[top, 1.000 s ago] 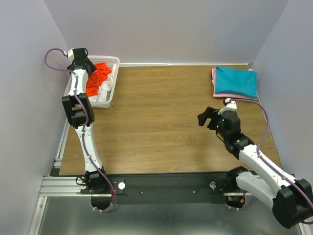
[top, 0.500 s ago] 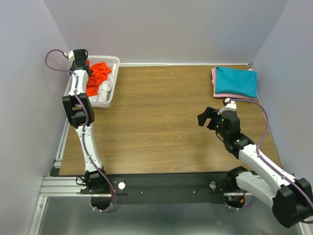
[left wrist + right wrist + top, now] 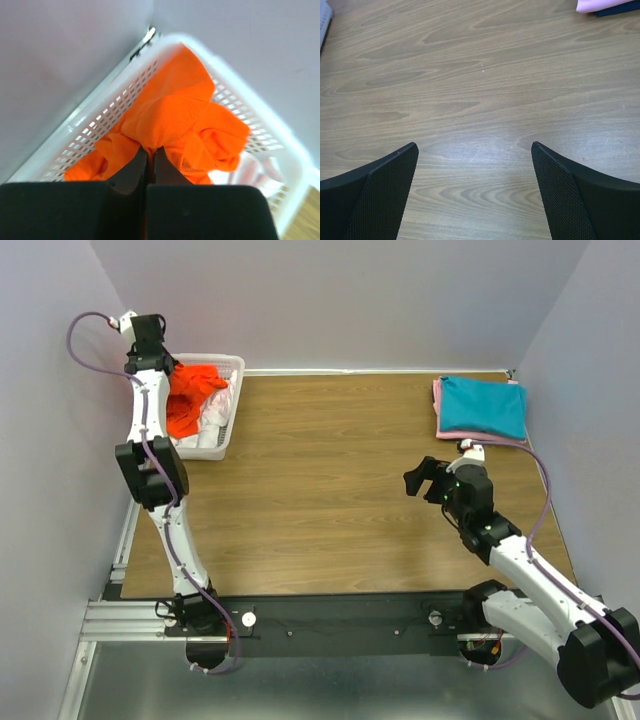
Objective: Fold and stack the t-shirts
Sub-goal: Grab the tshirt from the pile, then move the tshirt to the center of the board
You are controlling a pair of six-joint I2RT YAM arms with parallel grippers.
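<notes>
Crumpled orange-red t-shirt (image 3: 185,405) hangs bunched at ten o'clock above the white t-shirt (image 3: 212,426). At two o'clock, the teal t-shirt (image 3: 483,407) lies folded flat on the pink t-shirt (image 3: 438,406).

The left fingers (image 3: 131,172) have raised orange t-shirt (image 3: 184,400)

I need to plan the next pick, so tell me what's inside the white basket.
The orange-red shirt, pinched by the left pincer, with white cloth beside it in the basket. Anything beneath them is covered.
</notes>
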